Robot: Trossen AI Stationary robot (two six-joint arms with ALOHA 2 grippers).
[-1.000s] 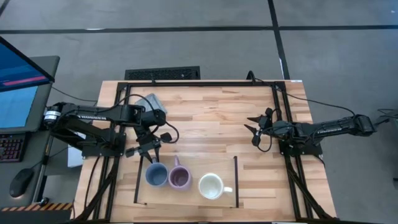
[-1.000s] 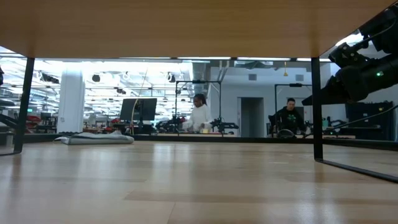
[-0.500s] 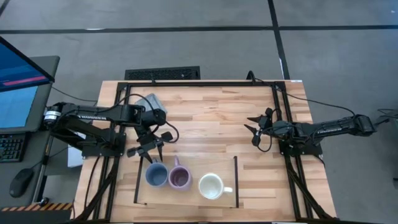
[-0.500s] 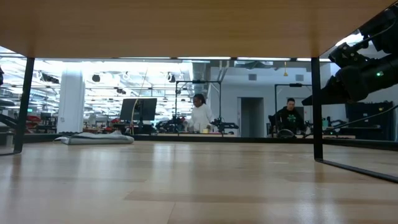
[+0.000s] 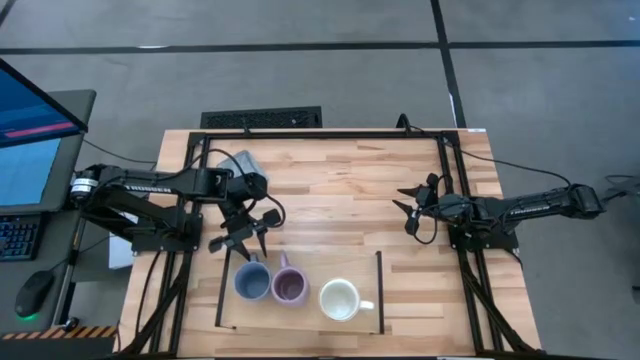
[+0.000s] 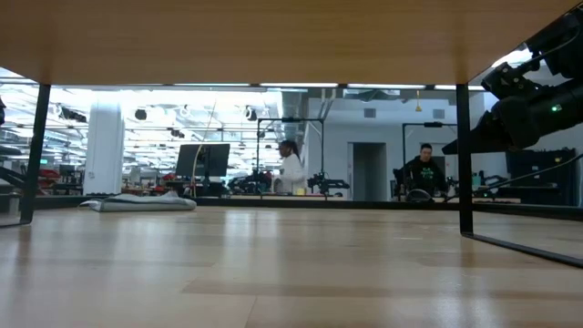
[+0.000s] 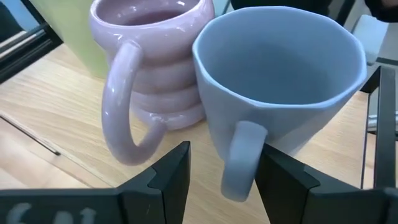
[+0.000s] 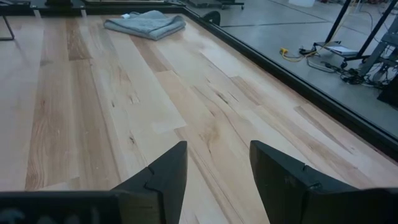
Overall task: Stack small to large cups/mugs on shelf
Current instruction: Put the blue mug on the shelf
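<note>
Left tool (image 7: 221, 171) straddling the blue mug (image 7: 280, 81) handle, spread, on the shelf (image 5: 372, 262).
A skewed pinch risked knocking the lilac mug (image 7: 152, 62), touching at nine o'clock; right tool (image 8: 217, 165) waited spread.

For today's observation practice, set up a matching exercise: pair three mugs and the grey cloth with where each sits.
1. blue mug
2. lilac mug
3. white mug
4. grey cloth

A. middle of the row on the shelf
B. off the shelf, near the table's far left corner
C. row's right end
D. row's left end, handle between the left gripper's open fingers

Pairs: 1-D, 2-A, 3-C, 4-B
</note>
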